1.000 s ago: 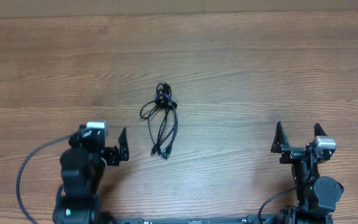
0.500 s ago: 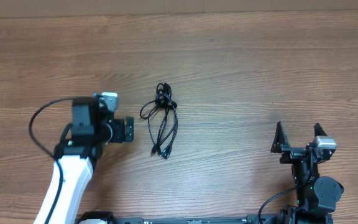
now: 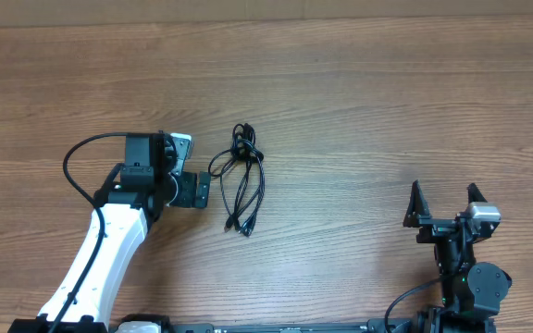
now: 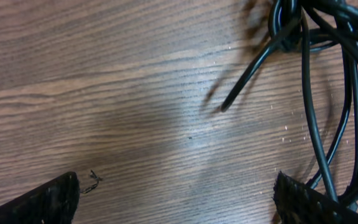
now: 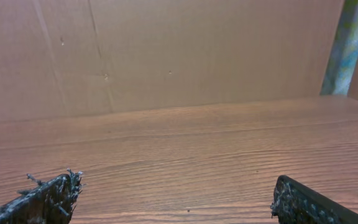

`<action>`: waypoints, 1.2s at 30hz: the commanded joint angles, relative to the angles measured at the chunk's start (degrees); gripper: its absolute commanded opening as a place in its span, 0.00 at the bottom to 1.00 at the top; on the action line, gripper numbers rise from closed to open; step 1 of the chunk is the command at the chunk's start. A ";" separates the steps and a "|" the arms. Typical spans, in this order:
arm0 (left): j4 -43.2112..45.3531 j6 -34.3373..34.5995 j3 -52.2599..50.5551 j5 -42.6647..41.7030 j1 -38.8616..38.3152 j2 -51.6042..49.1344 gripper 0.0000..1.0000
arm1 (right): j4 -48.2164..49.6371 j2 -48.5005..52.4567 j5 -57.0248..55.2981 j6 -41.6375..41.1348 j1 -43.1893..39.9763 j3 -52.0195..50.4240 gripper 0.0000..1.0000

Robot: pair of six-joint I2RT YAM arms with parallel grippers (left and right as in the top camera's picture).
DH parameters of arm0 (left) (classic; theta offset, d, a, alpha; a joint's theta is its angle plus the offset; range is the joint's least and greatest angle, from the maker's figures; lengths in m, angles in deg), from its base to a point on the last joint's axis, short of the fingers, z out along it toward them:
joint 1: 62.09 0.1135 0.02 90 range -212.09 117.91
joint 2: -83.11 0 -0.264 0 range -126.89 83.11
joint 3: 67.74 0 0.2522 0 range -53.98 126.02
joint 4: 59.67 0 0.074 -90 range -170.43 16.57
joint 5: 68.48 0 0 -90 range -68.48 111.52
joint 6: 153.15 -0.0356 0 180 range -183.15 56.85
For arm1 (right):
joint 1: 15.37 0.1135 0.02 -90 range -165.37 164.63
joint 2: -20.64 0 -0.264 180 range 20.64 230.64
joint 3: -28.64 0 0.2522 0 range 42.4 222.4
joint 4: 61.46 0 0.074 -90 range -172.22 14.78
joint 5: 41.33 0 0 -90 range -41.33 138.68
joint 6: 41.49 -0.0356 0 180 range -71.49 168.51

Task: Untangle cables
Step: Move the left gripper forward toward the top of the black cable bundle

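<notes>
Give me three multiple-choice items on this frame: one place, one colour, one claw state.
1. The knotted bundle of thin black cables lies:
A) beside the right claw
B) beside the left claw
C) off the brown wooden table
2. The left arm's long forearm shell is:
A) white
B) red
C) blue
3. The claws are:
A) both shut
B) left shut on the bundle
C) both open, empty

Answers:
1 B: the overhead view shows the bundle next to the left claw, far from the right one.
2 A: it reads white from overhead.
3 C: both wrist views show fingers spread wide, gripping nothing.
</notes>
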State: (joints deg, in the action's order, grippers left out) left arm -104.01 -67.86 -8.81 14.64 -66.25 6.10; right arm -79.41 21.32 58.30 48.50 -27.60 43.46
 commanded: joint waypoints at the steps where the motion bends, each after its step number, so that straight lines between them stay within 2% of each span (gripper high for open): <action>1: -0.46 -1.09 1.60 0.02 -0.37 -0.50 1.00 | 0.20 -0.52 -0.63 -0.15 0.39 -0.61 1.00; 13: -4.09 -1.64 4.44 -0.22 -1.27 -0.50 1.00 | 0.20 -0.52 -0.63 -0.15 0.39 -0.61 1.00; 21: -4.04 -2.60 4.50 -0.17 -5.86 -0.50 1.00 | 0.20 -0.52 -0.63 -0.15 0.39 -0.61 1.00; 29: -3.45 -2.56 4.55 -0.52 -6.16 -0.50 1.00 | 0.22 -0.52 -0.63 -0.15 0.39 -0.61 1.00; 36: -6.97 -2.64 10.56 -0.46 -6.16 -1.66 1.00 | 0.20 -0.52 -0.63 -0.15 0.39 -0.61 1.00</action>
State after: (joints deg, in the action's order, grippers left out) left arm -109.63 -69.39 -3.37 14.62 -72.15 5.90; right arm -79.38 21.32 58.26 48.52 -27.60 43.46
